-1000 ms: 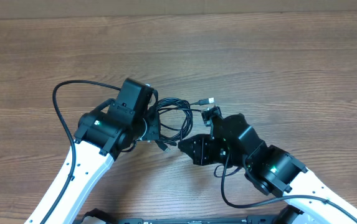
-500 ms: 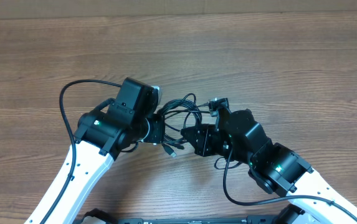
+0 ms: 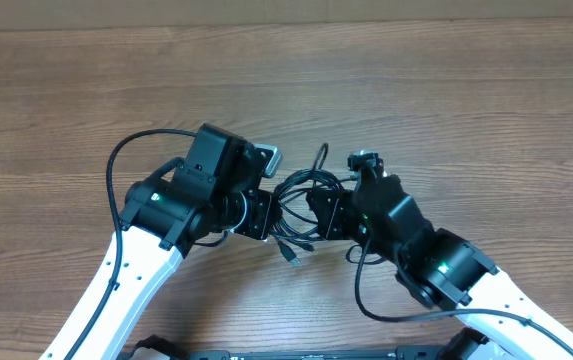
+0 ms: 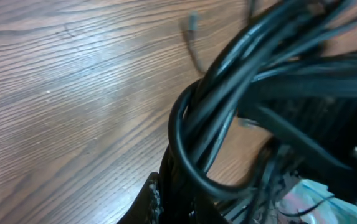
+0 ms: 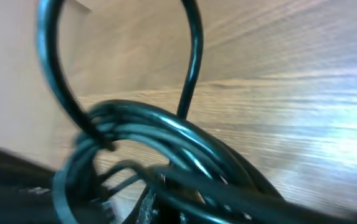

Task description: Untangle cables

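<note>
The wooden table (image 3: 466, 100) fills the overhead view. Across its near half the left arm (image 3: 156, 215) and the right arm (image 3: 436, 265) reach inward until their heads almost meet at the middle. Thick arm wiring (image 3: 116, 170) loops out beside the left arm, and a similar loop hangs by the right one.

The left gripper (image 3: 269, 212) and the right gripper (image 3: 318, 215) face each other, very near, with the cables (image 3: 296, 192) bunched in the short gap between them.

From the left wrist, the cables (image 4: 228, 81) run as a tight bundle of black strands straight down into the left gripper (image 4: 166, 193), whose jaws are closed on them. From the right wrist, the cables (image 5: 184, 140) sweep in a coil over the right gripper (image 5: 156, 199), which is shut.

One thin loop stands up out of the tangle toward the table's far side. A loose end with a small plug connector (image 3: 293, 257) trails toward the near edge, just below the grippers.
</note>
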{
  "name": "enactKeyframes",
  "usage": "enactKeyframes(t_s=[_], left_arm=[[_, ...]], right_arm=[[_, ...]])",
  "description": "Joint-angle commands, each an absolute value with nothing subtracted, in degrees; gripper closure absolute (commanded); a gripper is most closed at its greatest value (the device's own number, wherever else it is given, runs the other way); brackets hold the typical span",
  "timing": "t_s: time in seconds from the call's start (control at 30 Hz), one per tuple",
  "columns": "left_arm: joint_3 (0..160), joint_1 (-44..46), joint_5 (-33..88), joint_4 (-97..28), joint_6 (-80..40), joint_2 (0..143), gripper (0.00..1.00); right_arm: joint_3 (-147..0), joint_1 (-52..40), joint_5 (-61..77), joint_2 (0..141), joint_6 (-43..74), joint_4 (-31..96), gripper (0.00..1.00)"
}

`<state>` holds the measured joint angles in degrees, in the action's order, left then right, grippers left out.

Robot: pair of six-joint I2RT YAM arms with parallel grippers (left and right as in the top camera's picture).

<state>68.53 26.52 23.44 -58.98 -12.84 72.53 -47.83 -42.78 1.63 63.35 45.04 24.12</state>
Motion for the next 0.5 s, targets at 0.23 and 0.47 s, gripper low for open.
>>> enactKeyframes(t_s=[0.23,0.47], left_arm=[[69.8,26.6,30.3,-57.1,-10.3,71.5,0.96],[69.8,26.6,27.3,-56.8,-10.3,71.5,0.96]], right_arm=[[-49.6,-42.3,-0.4,67.5,45.1,26.3,0.67],[-50.2,-42.3,0.1,60.4,45.1,30.3,0.3]])
